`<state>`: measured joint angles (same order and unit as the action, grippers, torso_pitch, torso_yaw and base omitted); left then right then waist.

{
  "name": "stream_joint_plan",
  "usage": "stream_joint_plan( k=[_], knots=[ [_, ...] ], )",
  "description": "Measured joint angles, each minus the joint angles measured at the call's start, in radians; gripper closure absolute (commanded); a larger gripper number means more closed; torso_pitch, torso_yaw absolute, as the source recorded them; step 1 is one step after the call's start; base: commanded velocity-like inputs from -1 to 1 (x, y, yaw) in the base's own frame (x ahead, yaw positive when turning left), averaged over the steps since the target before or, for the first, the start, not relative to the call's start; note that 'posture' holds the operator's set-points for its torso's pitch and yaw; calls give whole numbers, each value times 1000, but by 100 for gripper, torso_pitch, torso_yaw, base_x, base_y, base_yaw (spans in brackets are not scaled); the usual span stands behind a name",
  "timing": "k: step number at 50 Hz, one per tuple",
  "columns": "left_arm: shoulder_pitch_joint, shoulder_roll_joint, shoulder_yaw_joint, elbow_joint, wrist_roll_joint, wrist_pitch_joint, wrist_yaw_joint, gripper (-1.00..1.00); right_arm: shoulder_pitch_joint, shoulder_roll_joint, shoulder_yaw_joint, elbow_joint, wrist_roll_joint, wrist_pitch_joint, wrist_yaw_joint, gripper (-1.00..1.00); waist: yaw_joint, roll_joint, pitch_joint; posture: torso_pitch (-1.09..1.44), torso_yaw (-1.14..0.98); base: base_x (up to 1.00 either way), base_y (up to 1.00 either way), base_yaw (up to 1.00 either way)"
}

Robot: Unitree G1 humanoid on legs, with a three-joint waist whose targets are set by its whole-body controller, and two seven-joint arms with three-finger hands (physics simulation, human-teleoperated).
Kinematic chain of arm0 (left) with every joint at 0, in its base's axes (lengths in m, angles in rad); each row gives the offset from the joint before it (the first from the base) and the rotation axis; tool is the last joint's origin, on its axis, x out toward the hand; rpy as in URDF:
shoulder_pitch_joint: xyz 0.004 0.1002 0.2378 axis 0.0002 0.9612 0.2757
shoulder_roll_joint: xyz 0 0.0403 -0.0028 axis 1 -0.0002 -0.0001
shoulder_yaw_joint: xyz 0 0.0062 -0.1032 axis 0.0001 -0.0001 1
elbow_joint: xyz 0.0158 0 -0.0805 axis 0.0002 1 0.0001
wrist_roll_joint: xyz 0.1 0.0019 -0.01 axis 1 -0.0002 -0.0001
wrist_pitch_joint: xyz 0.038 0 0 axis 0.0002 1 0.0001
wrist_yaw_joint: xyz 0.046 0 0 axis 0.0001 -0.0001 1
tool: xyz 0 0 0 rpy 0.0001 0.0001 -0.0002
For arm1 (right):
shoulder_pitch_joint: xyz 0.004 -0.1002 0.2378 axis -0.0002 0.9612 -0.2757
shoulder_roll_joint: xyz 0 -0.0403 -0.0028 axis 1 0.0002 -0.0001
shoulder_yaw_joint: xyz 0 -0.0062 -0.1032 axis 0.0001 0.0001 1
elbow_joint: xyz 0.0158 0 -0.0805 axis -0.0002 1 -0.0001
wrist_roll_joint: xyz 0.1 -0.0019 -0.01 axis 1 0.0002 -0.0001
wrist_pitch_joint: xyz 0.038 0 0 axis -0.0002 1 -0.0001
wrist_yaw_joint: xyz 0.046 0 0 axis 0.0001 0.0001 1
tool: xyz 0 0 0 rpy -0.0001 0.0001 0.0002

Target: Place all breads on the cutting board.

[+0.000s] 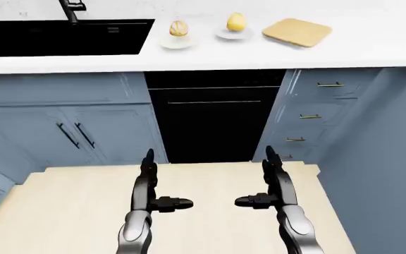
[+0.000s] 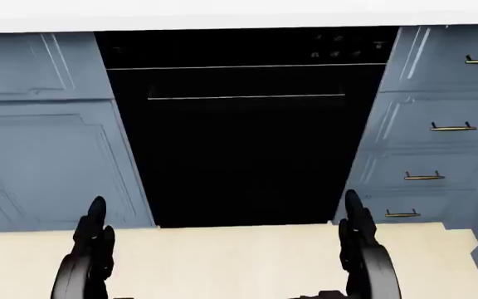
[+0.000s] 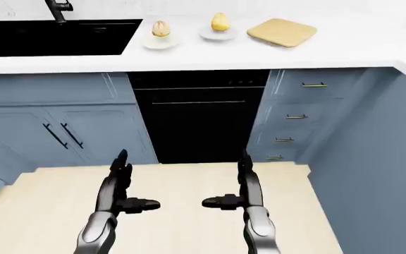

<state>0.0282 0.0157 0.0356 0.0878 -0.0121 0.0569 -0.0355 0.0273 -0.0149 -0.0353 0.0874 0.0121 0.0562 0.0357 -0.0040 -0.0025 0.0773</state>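
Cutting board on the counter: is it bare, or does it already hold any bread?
Bare. The cutting board has nothing on it; both breads sit on their own plates to its left.

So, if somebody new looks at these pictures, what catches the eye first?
Probably the black dishwasher, central among blue cabinets. Next, the left hand and right hand, both open and empty, at the bottom. At the top, two breads on plates lie left of the cutting board.

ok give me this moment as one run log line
phase: standing off from counter | breads: two rolls on plates | cutting board: bare | left hand: open, empty | right hand: open, empty
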Motion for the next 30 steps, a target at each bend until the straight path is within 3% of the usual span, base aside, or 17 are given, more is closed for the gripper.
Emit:
stream_joint_plan(
  k=[1, 3, 5, 7, 11, 13, 16, 20, 25, 30],
  knots=[
    [-3, 0, 3, -8, -4, -9, -1, -100, 3, -2, 2, -23, 0, 5, 1, -100, -1, -3, -11, 0, 0, 0, 0, 0],
    [-15, 1, 11, -38, -11, -51, 1, -100, -13, -7, 1, -80, -5, 5, 2, -100, 5, -3, -61, 0, 0, 0, 0, 0],
    [-2, -1, 8, -37, -11, -87, 3, -100, -22, -6, 0, -87, -11, 6, 2, -100, 7, -9, -42, 0, 0, 0, 0, 0],
    [33, -3, 1, -34, -11, -91, 2, -100, -14, -9, 3, -85, -17, 28, 5, -100, 7, -10, -54, 0, 0, 0, 0, 0],
    [87, -3, 0, -80, -12, -61, -6, -100, -8, -10, -1, -99, -23, 79, 13, -100, 7, -8, -52, 0, 0, 0, 0, 0],
    [20, -7, 11, -45, -14, -28, 7, -100, -8, -10, -10, -82, -23, 71, 15, -100, 16, -9, -50, 0, 0, 0, 0, 0],
    [5, -9, -12, -272, -9, 155, 43, -100, 0, -8, -1, -99, -22, 84, 21, -100, 7, -9, -55, 0, 0, 0, 0, 0],
    [-41, -9, -32, -437, -1, 265, 50, -100, -21, -12, -4, -202, -26, 178, 21, -100, 5, 0, -72, 0, 0, 0, 0, 0],
    [-170, 16, 8, -413, 2, 406, 51, -100, -134, -34, -24, -293, -28, 311, 26, -100, 10, 0, -77, 0, 0, 0, 0, 0],
    [-323, 54, 56, -391, -12, 524, 69, -100, -296, -79, -63, -379, -16, 531, 29, -100, 10, -6, -72, 0, 0, 0, 0, 0]
  ],
)
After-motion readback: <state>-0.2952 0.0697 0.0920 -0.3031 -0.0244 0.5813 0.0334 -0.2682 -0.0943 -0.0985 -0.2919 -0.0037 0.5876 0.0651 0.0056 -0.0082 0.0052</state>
